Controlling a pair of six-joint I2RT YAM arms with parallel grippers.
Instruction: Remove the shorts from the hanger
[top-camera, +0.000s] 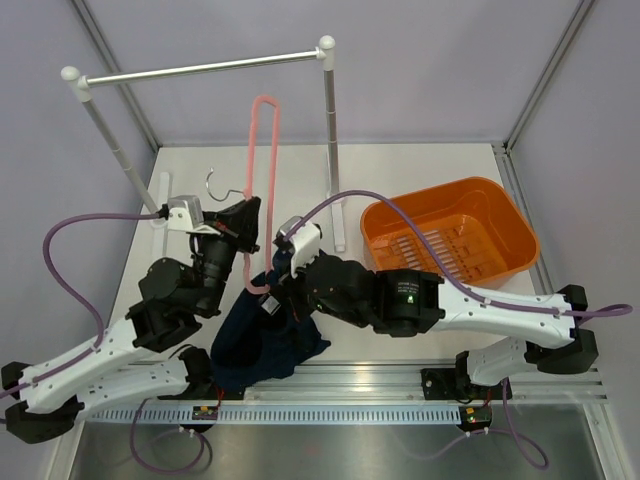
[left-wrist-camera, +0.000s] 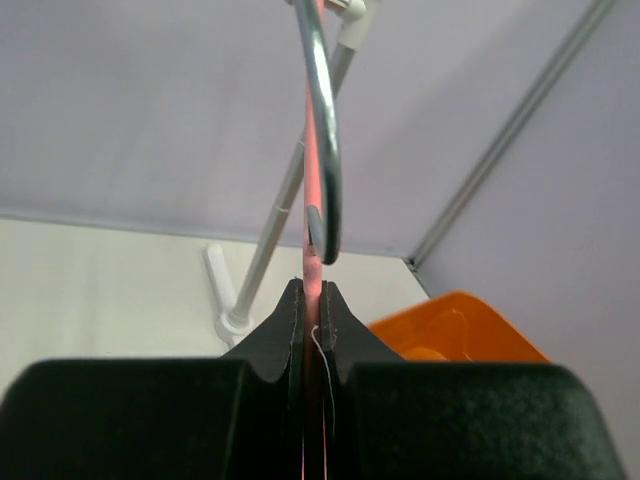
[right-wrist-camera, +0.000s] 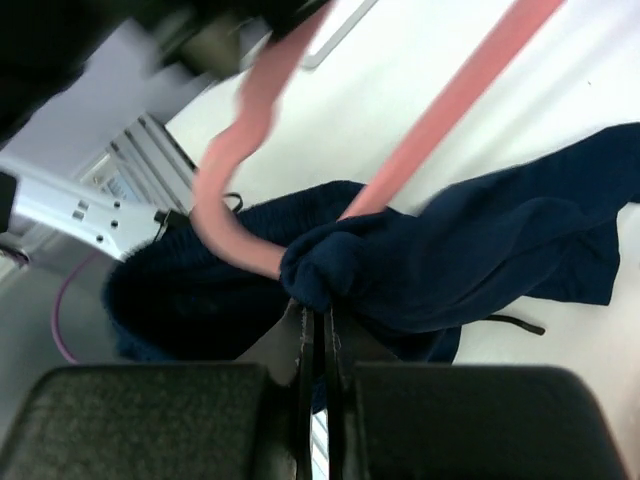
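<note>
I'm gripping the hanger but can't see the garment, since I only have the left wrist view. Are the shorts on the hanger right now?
Observer: Yes. The shorts are bunched around the end of the hanger nearest the arm bases.
Operator: What is the right arm doing?
Observer: The right gripper is shut on a fold of the shorts, right beside the hanger's curved corner.
Operator: Is the hook caught on the rail?
Observer: No. From above, the hook is on nothing and is well apart from the rail.
</note>
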